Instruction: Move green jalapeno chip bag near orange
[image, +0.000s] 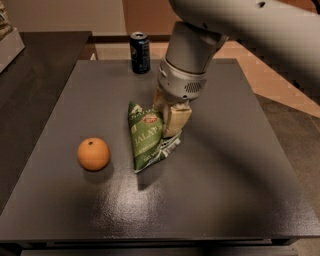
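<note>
Gripper (168, 124) clamps green jalapeno chip bag (144, 140), fingers hiding its right edge, near orange (93, 154).

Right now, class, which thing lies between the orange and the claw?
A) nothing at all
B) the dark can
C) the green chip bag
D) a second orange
C: the green chip bag stands between the orange and the claw, which grips the bag's far side from the orange; the can stands apart, at the far edge of the table.
</note>
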